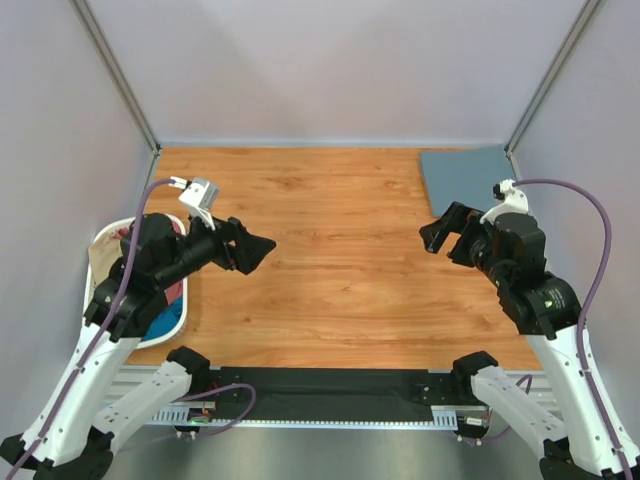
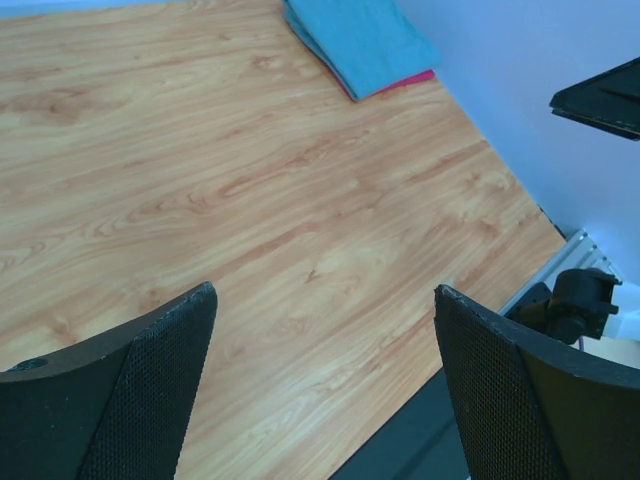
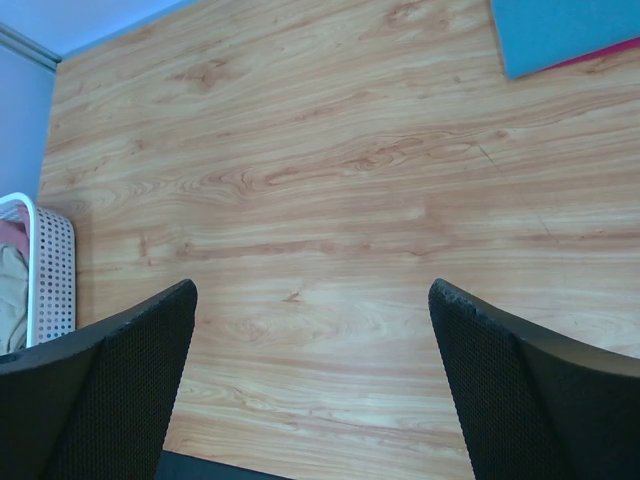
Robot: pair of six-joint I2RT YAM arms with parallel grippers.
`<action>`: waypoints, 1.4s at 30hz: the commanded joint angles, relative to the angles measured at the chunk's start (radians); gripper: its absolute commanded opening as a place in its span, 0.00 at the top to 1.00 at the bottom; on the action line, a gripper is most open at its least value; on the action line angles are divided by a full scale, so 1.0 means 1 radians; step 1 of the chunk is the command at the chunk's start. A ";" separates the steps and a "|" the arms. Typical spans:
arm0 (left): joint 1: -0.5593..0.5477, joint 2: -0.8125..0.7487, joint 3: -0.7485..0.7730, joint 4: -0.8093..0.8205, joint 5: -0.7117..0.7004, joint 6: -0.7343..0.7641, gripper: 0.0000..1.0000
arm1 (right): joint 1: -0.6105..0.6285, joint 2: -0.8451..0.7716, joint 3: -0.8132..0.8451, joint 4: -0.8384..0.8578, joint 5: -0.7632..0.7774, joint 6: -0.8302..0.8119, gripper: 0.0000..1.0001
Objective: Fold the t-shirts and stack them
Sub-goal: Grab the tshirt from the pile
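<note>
A folded stack (image 1: 465, 175) of shirts lies in the table's (image 1: 340, 290) far right corner, close to the walls. The unfolded shirts (image 3: 12, 300) sit bunched in the basket (image 1: 104, 238) at the left edge. Both grippers hover over bare wood between the two, well apart from the cloth. The left gripper (image 1: 255, 245) has its jaws wide apart with nothing in them, and so does the right gripper (image 1: 440, 235).

The main risk is at the basket. The shirts there are heaped together, so a pinch could lift two at once, or a trailing sleeve could snag the rim and drag the basket along. The left arm's wrist already hangs over the basket, leaving little room to turn down into it. Later, setting a shirt on a stack so near the walls could push the pile askew.

From above, the stack reads as one slate-blue slab. Both wrist views show a red edge under it, so it has at least two layers. The top view hides much of the basket under the left arm, with some pink and teal showing. The right wrist view shows its slatted wall with tan and probably pink cloth inside, cut off at the frame edge. The left wrist view shows no basket.
</note>
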State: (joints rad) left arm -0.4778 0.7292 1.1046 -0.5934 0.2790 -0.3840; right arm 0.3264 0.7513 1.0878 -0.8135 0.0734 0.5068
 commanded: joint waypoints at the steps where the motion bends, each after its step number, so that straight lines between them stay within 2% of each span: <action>1: -0.001 0.038 0.052 0.014 -0.024 -0.015 0.05 | 0.003 0.006 0.063 -0.009 -0.021 -0.016 0.00; 3: -0.001 0.050 0.069 -0.014 -0.053 -0.030 0.05 | 0.003 0.006 0.063 -0.018 -0.024 -0.007 0.00; 7: -0.001 0.096 0.150 -0.100 -0.229 -0.050 0.08 | 0.003 -0.020 0.031 -0.006 -0.024 0.002 0.00; 10: 0.013 0.204 0.243 -0.238 -0.520 -0.072 0.11 | 0.003 -0.038 0.006 0.007 -0.056 0.012 0.00; 11: 0.030 0.234 0.267 -0.315 -0.562 -0.094 0.14 | 0.003 -0.046 0.001 0.010 -0.060 0.012 0.00; 12: 0.101 0.261 0.284 -0.347 -0.586 -0.110 0.16 | 0.003 -0.049 -0.003 0.016 -0.095 0.012 0.00; 15: 0.279 0.346 0.272 -0.382 -0.514 -0.162 0.24 | 0.002 -0.056 -0.029 0.031 -0.153 0.001 0.00; 16: 0.389 0.369 0.235 -0.382 -0.517 -0.183 0.26 | 0.003 -0.056 -0.035 0.037 -0.197 -0.007 0.00; 18: 0.529 0.386 0.195 -0.394 -0.567 -0.286 0.29 | 0.003 -0.053 -0.051 0.042 -0.233 -0.001 0.00; 21: 0.670 0.398 0.106 -0.362 -0.627 -0.360 0.32 | 0.003 -0.056 -0.074 0.062 -0.309 0.006 0.00; 23: 0.725 0.403 0.032 -0.324 -0.658 -0.415 0.31 | 0.003 -0.055 -0.081 0.071 -0.348 0.006 0.00; 27: 0.898 0.423 -0.081 -0.208 -0.548 -0.452 0.31 | 0.003 -0.050 -0.082 0.083 -0.388 -0.004 0.00; 29: 0.935 0.443 -0.135 -0.142 -0.469 -0.438 0.31 | 0.002 -0.053 -0.077 0.085 -0.406 -0.010 0.00; 33: 0.958 0.516 -0.147 -0.148 -0.549 -0.452 0.31 | 0.002 -0.055 -0.062 0.082 -0.425 -0.022 0.00; 39: 0.963 0.579 -0.178 -0.106 -0.560 -0.455 0.33 | 0.003 -0.055 -0.045 0.074 -0.428 -0.028 0.00; 42: 0.963 0.614 -0.196 -0.068 -0.538 -0.441 0.44 | 0.003 -0.053 -0.039 0.068 -0.425 -0.027 0.00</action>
State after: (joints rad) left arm 0.4767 1.3247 0.9253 -0.7261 -0.2634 -0.8249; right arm 0.3264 0.7044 1.0054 -0.7650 -0.3321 0.4988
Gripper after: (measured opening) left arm 0.586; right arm 0.998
